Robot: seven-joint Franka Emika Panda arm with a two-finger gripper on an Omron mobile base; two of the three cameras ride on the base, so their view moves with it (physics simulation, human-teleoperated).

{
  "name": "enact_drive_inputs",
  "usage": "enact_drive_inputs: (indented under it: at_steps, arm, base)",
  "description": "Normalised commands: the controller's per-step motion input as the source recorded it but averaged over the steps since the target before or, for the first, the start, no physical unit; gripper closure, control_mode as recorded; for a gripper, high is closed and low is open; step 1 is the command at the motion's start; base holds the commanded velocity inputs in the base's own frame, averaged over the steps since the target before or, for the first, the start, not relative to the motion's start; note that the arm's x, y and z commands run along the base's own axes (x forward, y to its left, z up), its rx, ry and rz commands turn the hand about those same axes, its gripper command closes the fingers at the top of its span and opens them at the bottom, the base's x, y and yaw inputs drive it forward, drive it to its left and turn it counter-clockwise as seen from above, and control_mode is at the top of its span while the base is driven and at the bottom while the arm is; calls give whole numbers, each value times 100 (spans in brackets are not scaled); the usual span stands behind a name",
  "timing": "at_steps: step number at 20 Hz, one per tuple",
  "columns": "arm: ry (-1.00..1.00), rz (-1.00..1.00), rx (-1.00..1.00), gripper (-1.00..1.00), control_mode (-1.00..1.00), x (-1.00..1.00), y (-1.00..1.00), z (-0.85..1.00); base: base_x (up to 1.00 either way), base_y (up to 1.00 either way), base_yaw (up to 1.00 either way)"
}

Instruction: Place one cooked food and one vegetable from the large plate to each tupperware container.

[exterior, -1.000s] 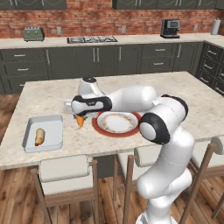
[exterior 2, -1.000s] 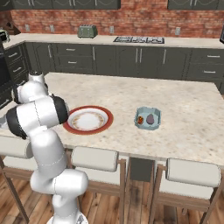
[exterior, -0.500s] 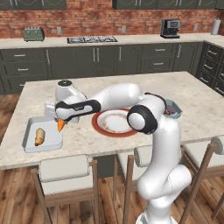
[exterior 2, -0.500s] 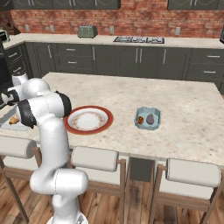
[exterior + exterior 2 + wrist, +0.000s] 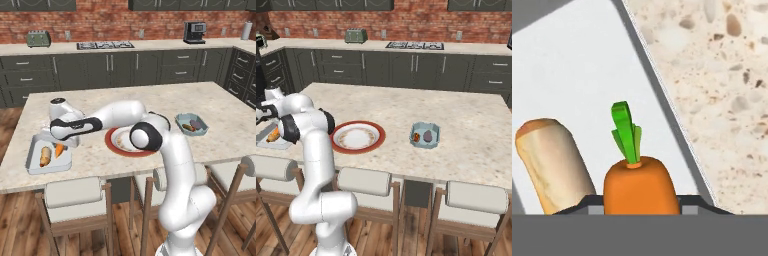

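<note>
carrot held over the left tupperware container

the gripper (image 5: 62, 145) pinches the carrot (image 5: 640, 185) just above the tupperware container (image 5: 34, 165) at the counter's left, with the hot dog (image 5: 45, 156) lying in it just to the carrot's left. the large plate (image 5: 114, 147) sits to the right, near the counter's middle.

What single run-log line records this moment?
jaws: shut on carrot | carrot: over tupperware container | hot dog: in container | large plate: empty
</note>
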Motion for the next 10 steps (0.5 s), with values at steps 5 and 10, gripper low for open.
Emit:
enact_drive_inputs:
  at_steps: [5,10]
  arm:
    - [0,0,0,100,-100,1,0,-52]
    - [0,0,0,100,-100,0,0,-50]
  base:
    - [0,0,0]
    - [0,0,0]
